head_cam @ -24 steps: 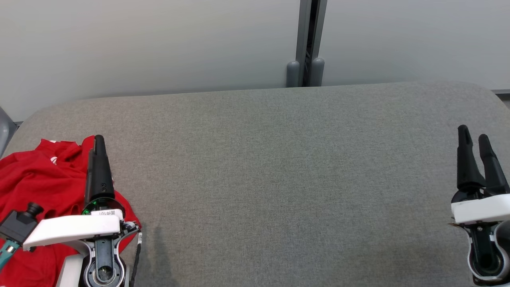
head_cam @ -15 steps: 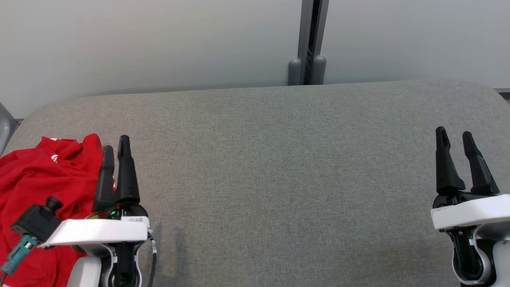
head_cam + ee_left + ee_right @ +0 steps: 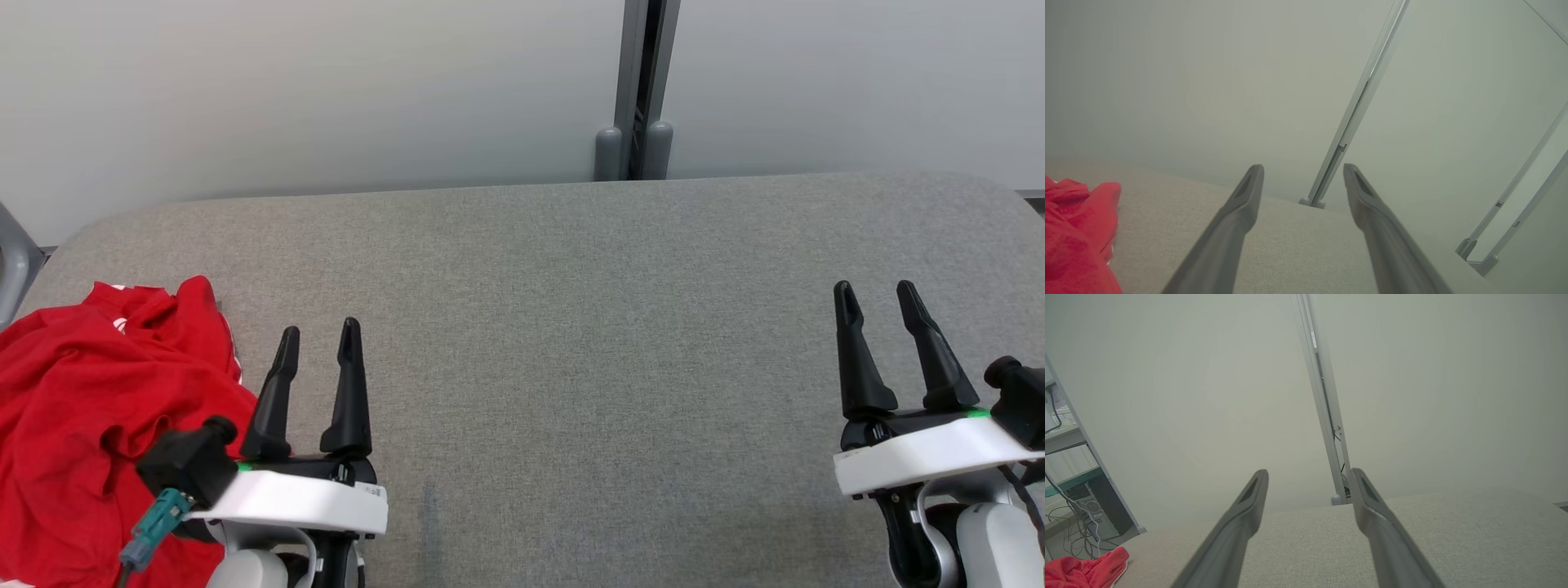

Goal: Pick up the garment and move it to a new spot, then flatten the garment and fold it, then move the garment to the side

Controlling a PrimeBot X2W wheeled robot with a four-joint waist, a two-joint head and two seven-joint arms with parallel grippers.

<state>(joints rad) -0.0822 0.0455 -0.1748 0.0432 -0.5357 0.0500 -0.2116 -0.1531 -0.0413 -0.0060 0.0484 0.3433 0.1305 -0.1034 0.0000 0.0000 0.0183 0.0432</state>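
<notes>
2 pairs of dark jaws gape empty in the head view, left pair just beside the crumpled red cloth garment [image 3: 65, 392] at the left end of the grey fabric surface [image 3: 571, 327]; each wrist view shows it lower left.

The left gripper [image 3: 1302, 167] jaws stand apart, empty, over the grey pad [image 3: 1298, 249]; red garment [image 3: 1073, 232] lies crumpled at left.
</notes>
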